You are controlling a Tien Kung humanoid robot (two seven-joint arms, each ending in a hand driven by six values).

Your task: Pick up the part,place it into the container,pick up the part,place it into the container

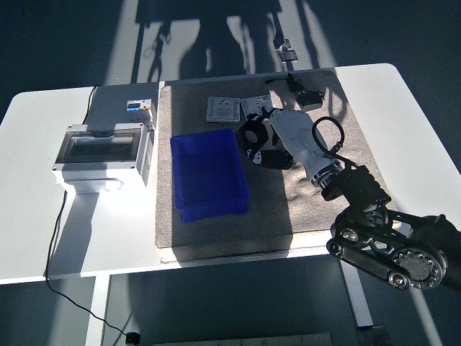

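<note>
Meanwhile the right robot hand (pixel 261 138) was curled around a black part (pixel 253 134) above the grey mat (pixel 338 144), just beside the empty blue container (pixel 209 173) on the worktop (pixel 32 223).

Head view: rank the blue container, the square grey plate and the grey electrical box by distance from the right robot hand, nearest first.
From the right robot hand:
1. Square grey plate, just beyond the hand to its left, on the mat.
2. Blue container, left of the hand, mid-mat.
3. Grey electrical box, farthest, off the mat on the table's left.
</note>
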